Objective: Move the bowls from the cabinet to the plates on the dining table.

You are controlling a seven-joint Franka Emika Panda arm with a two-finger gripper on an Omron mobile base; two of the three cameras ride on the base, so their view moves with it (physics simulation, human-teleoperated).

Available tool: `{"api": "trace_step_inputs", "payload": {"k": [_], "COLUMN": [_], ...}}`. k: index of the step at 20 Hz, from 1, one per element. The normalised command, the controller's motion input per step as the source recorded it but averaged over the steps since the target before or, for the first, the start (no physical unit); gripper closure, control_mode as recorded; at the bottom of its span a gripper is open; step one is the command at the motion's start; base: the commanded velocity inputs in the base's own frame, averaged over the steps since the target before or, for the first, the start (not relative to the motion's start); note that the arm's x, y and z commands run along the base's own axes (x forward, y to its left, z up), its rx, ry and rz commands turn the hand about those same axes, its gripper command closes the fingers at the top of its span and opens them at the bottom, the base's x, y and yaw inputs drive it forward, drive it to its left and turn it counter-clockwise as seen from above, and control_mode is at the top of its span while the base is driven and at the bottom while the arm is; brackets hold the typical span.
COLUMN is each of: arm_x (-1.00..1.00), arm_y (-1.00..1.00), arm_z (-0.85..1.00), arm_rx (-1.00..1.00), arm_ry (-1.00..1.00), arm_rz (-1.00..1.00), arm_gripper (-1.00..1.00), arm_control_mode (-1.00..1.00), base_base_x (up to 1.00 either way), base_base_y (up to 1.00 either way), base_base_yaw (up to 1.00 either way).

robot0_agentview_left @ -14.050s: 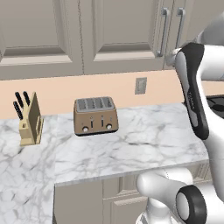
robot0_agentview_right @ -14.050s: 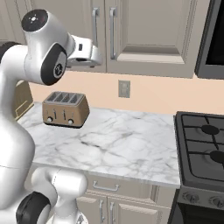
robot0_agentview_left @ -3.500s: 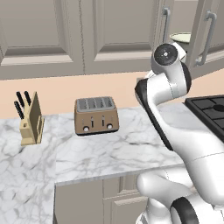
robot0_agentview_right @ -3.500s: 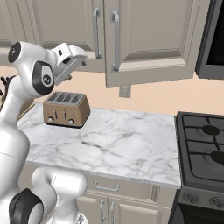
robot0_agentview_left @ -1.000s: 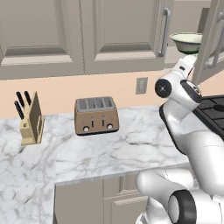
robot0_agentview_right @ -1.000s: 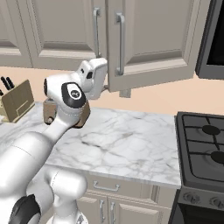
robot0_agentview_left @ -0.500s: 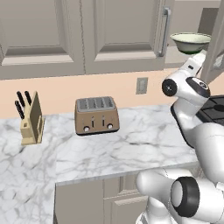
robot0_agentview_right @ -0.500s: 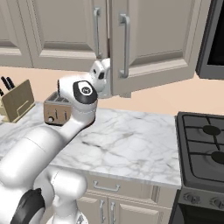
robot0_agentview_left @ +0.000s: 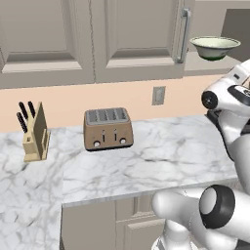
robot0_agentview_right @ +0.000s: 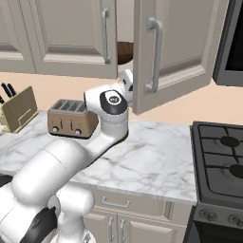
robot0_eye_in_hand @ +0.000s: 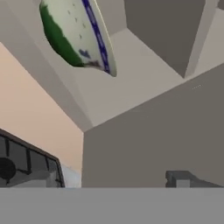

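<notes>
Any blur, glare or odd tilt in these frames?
Hand view: rolled, so the green-cream bowl looks sideways, with soft edges. Left base view: sharp, even light, no glare on the toaster. Right base view: sharp; cabinet interior is evenly lit.

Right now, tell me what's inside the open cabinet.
On the cabinet shelf sits the pale green-cream bowl. In the right base view a dark brown bowl shows partly between the doors; the door hides the rest.

Grey-beige cabinet (robot0_agentview_left: pixel 127 39), upper frame. Pale green-cream bowl (robot0_agentview_left: pixel 215 48) with dark green base, upper right; a blue rim line shows in the hand view. Dark brown bowl (robot0_agentview_right: pixel 125 52). Copper-brown toaster (robot0_agentview_left: pixel 108 129). Tan knife block (robot0_agentview_left: pixel 36 135), black handles. White grey-veined worktop (robot0_agentview_left: pixel 146 161). Peach wall (robot0_agentview_left: pixel 68 105).
</notes>
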Motion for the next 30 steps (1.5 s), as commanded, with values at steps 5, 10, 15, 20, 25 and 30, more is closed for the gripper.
{"api": "trace_step_inputs", "payload": {"k": [5, 10, 15, 20, 25, 30], "arm_x": [-0.34, -0.24, -0.17, -0.14, -0.37, -0.51], "arm_y": [-0.97, -0.98, -0.93, -0.55, 0.39, 0.68], "arm_z": [0.08, 0.05, 0.01, 0.0, -0.03, 0.0], "arm_rx": [0.0, 0.0, 0.0, 0.0, -0.01, 0.0], "arm_ry": [-0.16, -0.15, -0.14, -0.1, -0.1, -0.14], "arm_rz": [-0.04, -0.04, -0.04, -0.02, 0.0, 0.0], "arm_gripper": [-1.0, -1.0, -1.0, -1.0, -1.0, -1.0], "arm_control_mode": [-1.0, -1.0, -1.0, -1.0, -1.0, -1.0], "base_base_x": [0.0, 0.0, 0.0, 0.0, 0.0, 0.0], "base_base_y": [0.0, 0.0, 0.0, 0.0, 0.0, 0.0], "base_base_yaw": [0.0, 0.0, 0.0, 0.0, 0.0, 0.0]}}
